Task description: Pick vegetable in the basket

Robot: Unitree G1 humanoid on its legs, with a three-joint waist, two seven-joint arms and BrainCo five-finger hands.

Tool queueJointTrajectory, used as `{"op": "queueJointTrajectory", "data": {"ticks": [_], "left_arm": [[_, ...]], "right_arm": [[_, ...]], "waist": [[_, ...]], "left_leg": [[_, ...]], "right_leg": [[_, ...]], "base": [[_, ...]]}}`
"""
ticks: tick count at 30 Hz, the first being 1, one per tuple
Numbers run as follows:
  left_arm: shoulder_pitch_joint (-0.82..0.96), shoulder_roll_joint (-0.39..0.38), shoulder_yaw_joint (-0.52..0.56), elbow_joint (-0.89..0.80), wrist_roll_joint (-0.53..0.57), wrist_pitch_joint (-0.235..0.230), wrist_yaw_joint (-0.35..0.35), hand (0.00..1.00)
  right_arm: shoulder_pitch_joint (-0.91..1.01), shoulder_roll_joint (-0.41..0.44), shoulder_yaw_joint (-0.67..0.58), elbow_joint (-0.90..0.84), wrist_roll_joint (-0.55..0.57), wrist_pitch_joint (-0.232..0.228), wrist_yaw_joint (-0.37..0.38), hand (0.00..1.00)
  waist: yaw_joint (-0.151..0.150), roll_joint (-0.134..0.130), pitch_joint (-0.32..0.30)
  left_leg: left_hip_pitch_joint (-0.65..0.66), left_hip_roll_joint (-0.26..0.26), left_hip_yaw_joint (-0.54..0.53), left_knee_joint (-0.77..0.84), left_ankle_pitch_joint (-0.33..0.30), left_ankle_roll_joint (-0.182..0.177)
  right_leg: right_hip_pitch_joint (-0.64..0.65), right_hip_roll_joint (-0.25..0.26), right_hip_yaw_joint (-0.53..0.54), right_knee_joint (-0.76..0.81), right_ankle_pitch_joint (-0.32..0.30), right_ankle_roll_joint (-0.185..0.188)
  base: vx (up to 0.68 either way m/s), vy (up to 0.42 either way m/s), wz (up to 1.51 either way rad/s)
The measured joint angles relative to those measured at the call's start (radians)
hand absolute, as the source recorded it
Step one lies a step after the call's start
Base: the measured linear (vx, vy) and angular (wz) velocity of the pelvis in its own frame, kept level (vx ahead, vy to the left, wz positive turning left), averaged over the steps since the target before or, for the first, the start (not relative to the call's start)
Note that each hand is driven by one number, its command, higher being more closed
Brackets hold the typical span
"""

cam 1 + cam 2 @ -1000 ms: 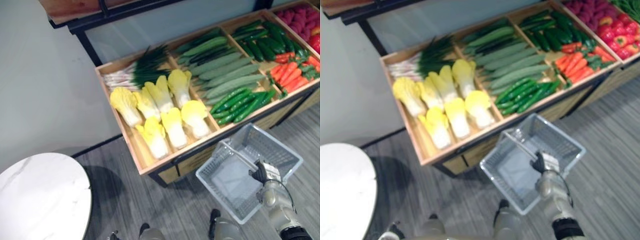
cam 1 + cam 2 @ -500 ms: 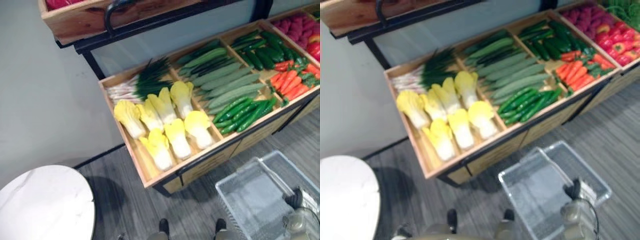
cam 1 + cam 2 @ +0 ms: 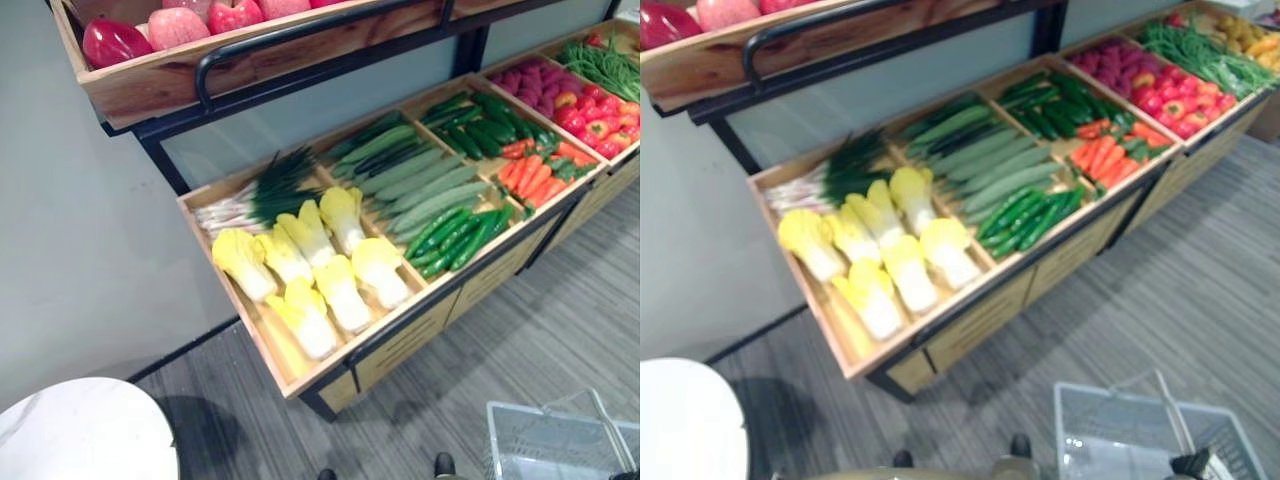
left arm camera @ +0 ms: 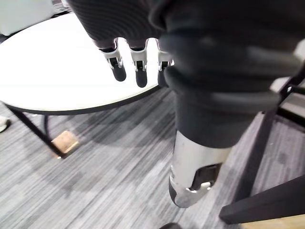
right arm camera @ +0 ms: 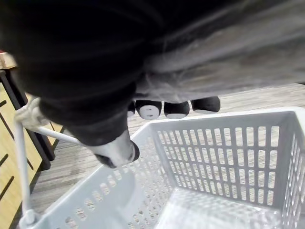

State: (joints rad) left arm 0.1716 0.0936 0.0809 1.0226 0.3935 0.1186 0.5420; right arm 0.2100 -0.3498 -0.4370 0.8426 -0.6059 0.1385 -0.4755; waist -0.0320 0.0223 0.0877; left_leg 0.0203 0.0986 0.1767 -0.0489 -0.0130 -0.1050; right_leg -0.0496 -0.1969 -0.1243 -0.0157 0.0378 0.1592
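An empty grey plastic basket (image 3: 1140,432) hangs low in front of the wooden vegetable stand (image 3: 330,370), a little away from its front edge. My right hand (image 5: 177,108) is curled round the basket's white handle (image 5: 20,157); it also shows as the right hand (image 3: 1202,466) at the basket's near rim. The stand holds yellow cabbages (image 3: 320,270), scallions (image 3: 262,192), long pale cucumbers (image 3: 420,185), small green cucumbers (image 3: 455,235) and carrots (image 3: 535,175). My left hand (image 4: 129,64) hangs relaxed and holds nothing, beside a white round table (image 4: 52,71).
The white round table (image 3: 85,440) stands at my lower left. An upper wooden shelf (image 3: 180,70) with red fruit and a black rail overhangs the back of the stand. Further right lie dark cucumbers (image 3: 490,115) and red peppers (image 3: 590,110). Grey plank floor (image 3: 520,330) lies before the stand.
The camera has swung up, so the upper shelf has come into view. The basket in my right hand has come away from the stand's front edge and sunk toward the views' bottom right.
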Motion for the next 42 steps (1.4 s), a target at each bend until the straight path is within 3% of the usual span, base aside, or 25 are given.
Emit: {"op": "queueJointTrajectory", "data": {"ticks": [7, 9, 12, 21, 28, 38, 42], "left_arm": [[0.030, 0.083, -0.045, -0.505, 0.000, -0.057, 0.000, 0.00], [0.053, 0.088, -0.023, -0.741, 0.000, -0.087, 0.000, 0.00], [0.104, 0.067, 0.007, -0.929, 0.000, -0.128, 0.016, 0.00], [0.212, -0.056, 0.005, -1.101, -0.051, -0.131, 0.104, 0.00], [0.115, -0.061, -0.101, -1.145, -0.117, -0.129, 0.123, 0.00], [0.020, -0.054, -0.109, -1.092, -0.119, -0.113, 0.130, 0.00], [0.000, -0.052, -0.107, -1.040, -0.176, -0.107, 0.138, 0.00]], "right_arm": [[-0.021, 0.016, -0.034, 0.050, 0.039, -0.016, -0.004, 1.00], [-0.024, 0.016, -0.055, 0.053, 0.040, -0.021, -0.004, 1.00], [-0.031, 0.016, -0.089, 0.072, 0.057, -0.020, -0.005, 1.00], [-0.011, 0.078, -0.095, 0.075, 0.060, -0.020, -0.019, 1.00], [0.003, 0.094, -0.033, 0.076, 0.056, -0.012, -0.022, 1.00], [-0.031, 0.092, -0.006, 0.077, 0.053, -0.009, -0.038, 1.00], [-0.051, 0.091, -0.006, 0.077, 0.053, -0.009, -0.040, 1.00]], "waist": [[0.004, 0.005, -0.015], [0.005, 0.005, -0.015], [0.005, 0.006, -0.016], [0.012, 0.006, -0.023], [0.006, -0.014, -0.052], [0.002, -0.022, -0.055], [0.001, -0.023, -0.055]], "left_leg": [[-0.003, -0.006, -0.007, -0.003, 0.004, 0.007], [-0.005, -0.009, -0.020, -0.003, 0.003, 0.009], [0.000, -0.009, -0.023, -0.002, 0.003, 0.009], [0.018, 0.000, -0.029, -0.003, 0.004, 0.009], [0.018, 0.000, -0.050, -0.037, 0.029, 0.004], [0.017, 0.000, -0.047, -0.043, 0.031, 0.007], [0.018, 0.001, -0.040, -0.043, 0.027, 0.004]], "right_leg": [[0.002, 0.000, -0.009, 0.000, 0.009, 0.000], [0.006, -0.002, -0.018, 0.001, 0.009, 0.000], [0.014, -0.004, -0.024, 0.001, 0.009, 0.000], [0.038, -0.003, -0.046, 0.005, -0.002, -0.015], [0.035, 0.001, -0.060, 0.000, -0.005, -0.011], [0.034, 0.006, -0.055, -0.013, 0.006, -0.006], [0.033, 0.009, -0.048, -0.016, 0.006, -0.006]], "base": [[0.09, 0.005, 0.03], [0.04, 0.004, 0.10], [0.02, 0.007, 0.06], [-0.03, -0.007, 0.05], [-0.01, -0.010, 0.05], [0.05, -0.003, -0.01], [0.04, 0.004, -0.04]]}}
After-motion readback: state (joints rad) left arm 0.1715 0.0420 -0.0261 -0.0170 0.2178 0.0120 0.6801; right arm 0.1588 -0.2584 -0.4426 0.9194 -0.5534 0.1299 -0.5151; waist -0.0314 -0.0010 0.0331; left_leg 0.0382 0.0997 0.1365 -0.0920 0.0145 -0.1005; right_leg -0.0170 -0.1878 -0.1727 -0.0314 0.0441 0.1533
